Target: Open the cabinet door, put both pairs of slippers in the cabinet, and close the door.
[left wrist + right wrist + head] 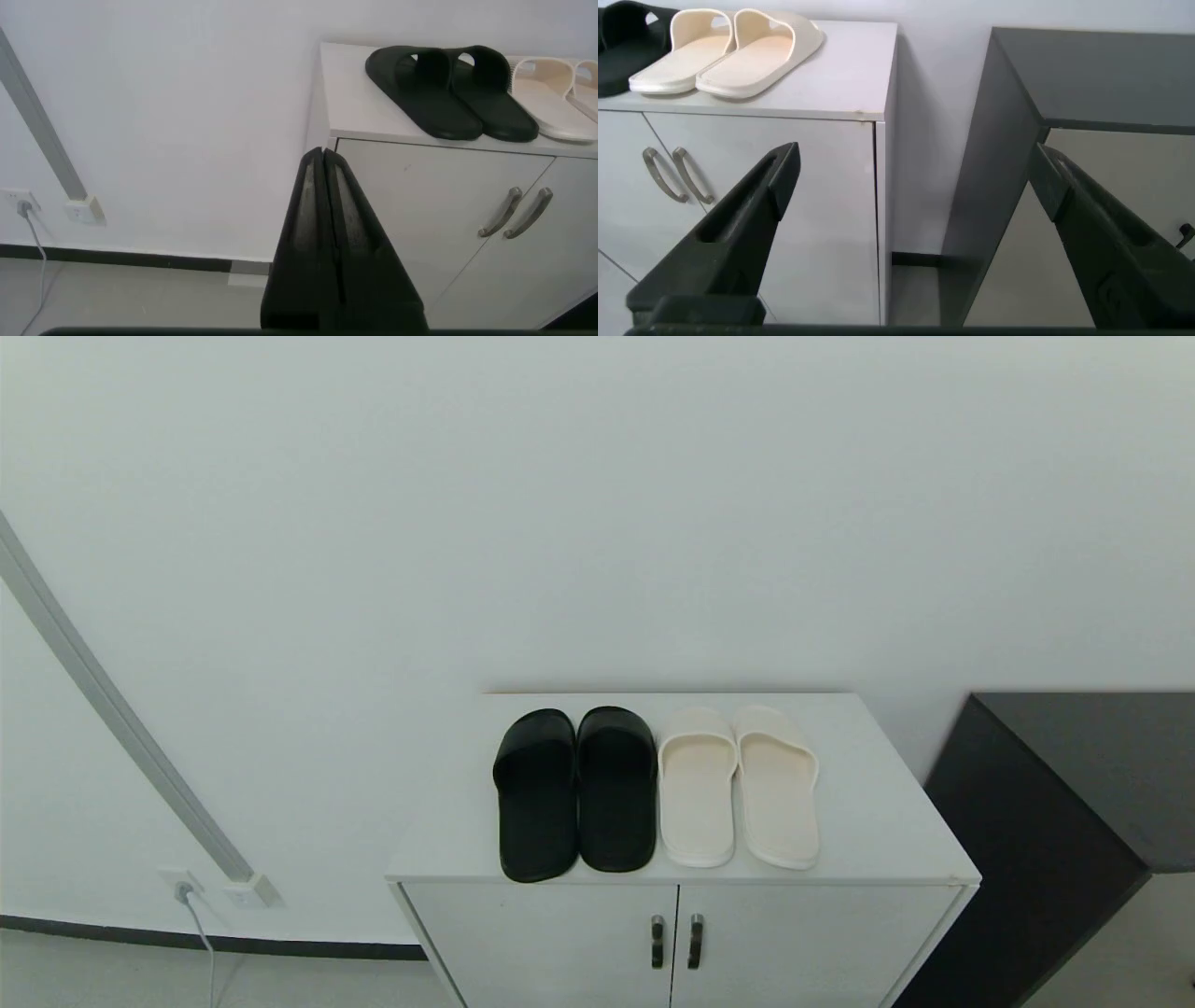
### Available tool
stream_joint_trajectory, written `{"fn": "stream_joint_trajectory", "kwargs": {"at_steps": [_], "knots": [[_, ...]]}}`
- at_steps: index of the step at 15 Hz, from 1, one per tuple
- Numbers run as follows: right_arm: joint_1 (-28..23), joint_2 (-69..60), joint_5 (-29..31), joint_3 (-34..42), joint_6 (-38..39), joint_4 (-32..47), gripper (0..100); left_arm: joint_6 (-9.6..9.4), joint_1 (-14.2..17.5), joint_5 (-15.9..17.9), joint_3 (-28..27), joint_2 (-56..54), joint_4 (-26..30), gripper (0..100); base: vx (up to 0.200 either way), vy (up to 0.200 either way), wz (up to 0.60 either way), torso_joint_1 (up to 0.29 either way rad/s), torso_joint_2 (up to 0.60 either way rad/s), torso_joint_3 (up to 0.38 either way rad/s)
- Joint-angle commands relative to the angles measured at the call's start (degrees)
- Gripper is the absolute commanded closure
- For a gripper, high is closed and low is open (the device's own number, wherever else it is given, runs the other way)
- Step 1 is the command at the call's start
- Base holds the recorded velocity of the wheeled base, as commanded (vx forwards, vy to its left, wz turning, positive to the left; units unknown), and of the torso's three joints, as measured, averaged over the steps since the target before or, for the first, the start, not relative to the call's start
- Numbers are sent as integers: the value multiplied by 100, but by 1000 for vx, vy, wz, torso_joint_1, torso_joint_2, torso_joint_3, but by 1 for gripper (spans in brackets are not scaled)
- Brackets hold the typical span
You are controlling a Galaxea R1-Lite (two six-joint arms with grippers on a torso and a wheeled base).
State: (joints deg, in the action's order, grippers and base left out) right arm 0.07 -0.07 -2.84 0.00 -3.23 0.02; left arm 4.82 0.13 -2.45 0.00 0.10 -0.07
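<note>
Lying side by side on the cabinet surface [887, 821], ahead of and well apart from the left tool [324, 154], pressed together, and the right tool [915, 154], spread wide: black slippers [574, 793], white slippers [738, 789]. Probably light, soft, bendable; best pinched across the strap. Cannot see inside; doors [560, 943] cut off low.
</note>
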Motion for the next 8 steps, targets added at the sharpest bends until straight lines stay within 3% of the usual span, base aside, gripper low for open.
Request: {"fn": "stream_joint_trajectory", "kwargs": {"at_steps": [1,8], "knots": [[1,7,3,0,-2,6,0,2,4,-1,0,-1,-1,100,0,0,0,0,0,0],[1,7,-32,0,-46,-2,0,11,4,-1,0,-1,-1,100,0,0,0,0,0,0]]}}
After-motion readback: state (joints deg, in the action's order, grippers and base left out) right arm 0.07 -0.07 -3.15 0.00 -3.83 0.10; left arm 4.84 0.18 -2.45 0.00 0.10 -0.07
